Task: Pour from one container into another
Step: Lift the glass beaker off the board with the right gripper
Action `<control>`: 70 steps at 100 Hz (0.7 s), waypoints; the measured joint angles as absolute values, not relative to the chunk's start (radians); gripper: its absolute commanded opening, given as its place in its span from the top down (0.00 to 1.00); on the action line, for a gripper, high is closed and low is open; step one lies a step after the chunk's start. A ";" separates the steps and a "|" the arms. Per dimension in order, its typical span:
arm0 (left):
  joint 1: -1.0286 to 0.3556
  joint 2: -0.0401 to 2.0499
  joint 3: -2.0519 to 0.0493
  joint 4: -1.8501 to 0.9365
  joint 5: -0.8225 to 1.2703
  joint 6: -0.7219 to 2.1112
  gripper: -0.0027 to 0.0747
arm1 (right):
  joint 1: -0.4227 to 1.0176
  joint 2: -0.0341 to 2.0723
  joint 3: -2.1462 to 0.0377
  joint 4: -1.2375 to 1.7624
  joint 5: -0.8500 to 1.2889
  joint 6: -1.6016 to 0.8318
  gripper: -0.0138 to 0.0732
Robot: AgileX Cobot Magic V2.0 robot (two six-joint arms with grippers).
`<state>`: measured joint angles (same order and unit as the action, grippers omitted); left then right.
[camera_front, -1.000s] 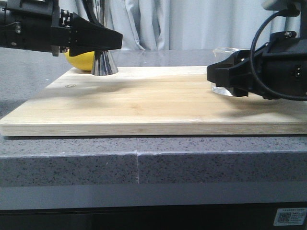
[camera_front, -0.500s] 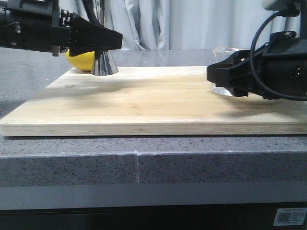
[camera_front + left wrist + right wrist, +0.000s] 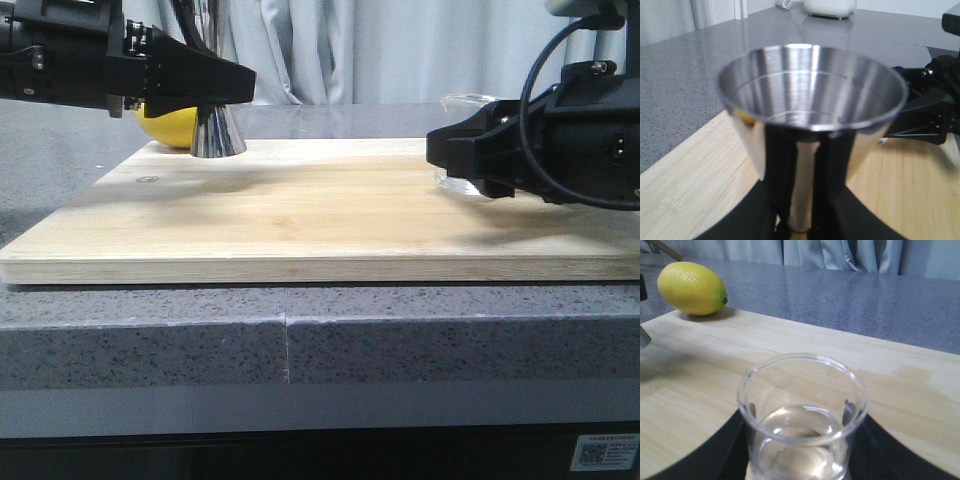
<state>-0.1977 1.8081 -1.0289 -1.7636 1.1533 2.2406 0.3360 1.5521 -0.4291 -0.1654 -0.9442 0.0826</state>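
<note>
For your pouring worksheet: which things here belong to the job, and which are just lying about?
Belong: glass beaker, held by the right gripper; steel jigger, held by the left gripper.
Lying about: lemon, wooden board.

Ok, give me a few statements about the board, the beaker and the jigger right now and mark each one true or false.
1. The beaker holds clear liquid. True.
2. The lemon sits inside the jigger. False: it lies behind the jigger, by the board's far corner.
3. The right claw has the beaker between its fingers. True.
4. The jigger lies on its side. False: it stands upright on the cutting board, in the left claw.
5. The beaker is tipped over the jigger. False: it is upright at the board's far side from it.
</note>
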 measured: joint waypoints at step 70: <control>-0.219 1.808 -1.029 -1.764 1.153 2.241 0.99 | 0.336 1.492 -0.603 -0.257 -0.735 0.083 0.70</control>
<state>-0.2190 1.8081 -1.0289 -1.7636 1.1533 2.2406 0.3360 1.4920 -0.6029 -0.2567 -0.7354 0.0826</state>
